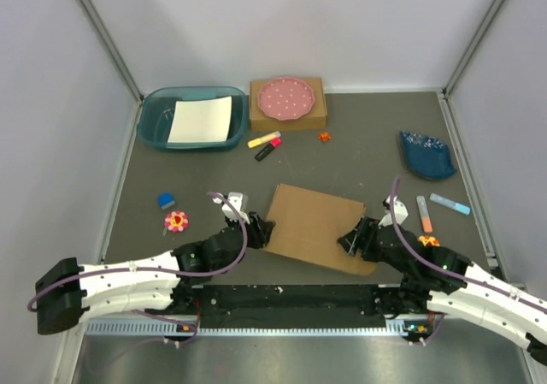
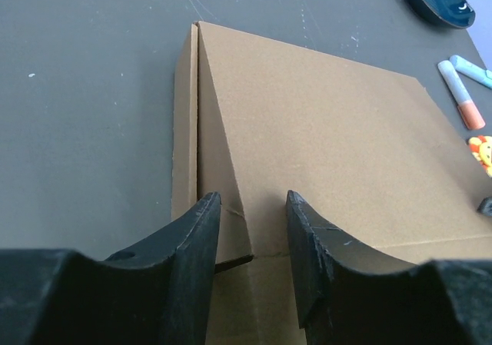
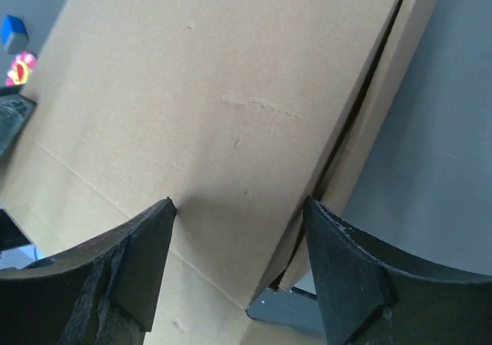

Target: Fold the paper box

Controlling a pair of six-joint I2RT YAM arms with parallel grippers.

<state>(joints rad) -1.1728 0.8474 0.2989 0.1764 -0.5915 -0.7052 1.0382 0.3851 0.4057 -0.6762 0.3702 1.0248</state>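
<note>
**Overhead view.** The large plain brown corrugated paper box [image 1: 314, 223], its top panel folded down, lies askew on the dark grey table [image 1: 359, 144] at lower centre of the frame, between the two arms. The left gripper [image 1: 261, 230] meets the box's left edge. Its jaws stand part-way apart over a folded side flap, and whether they pinch it cannot be told. The right gripper [image 1: 353, 237] sits at the box's right edge, jaws spread wide astride the top panel and side wall. At upper centre is a smaller brown cardboard box [image 1: 318, 112] bearing a pink dotted plate [image 1: 286, 97].
</note>
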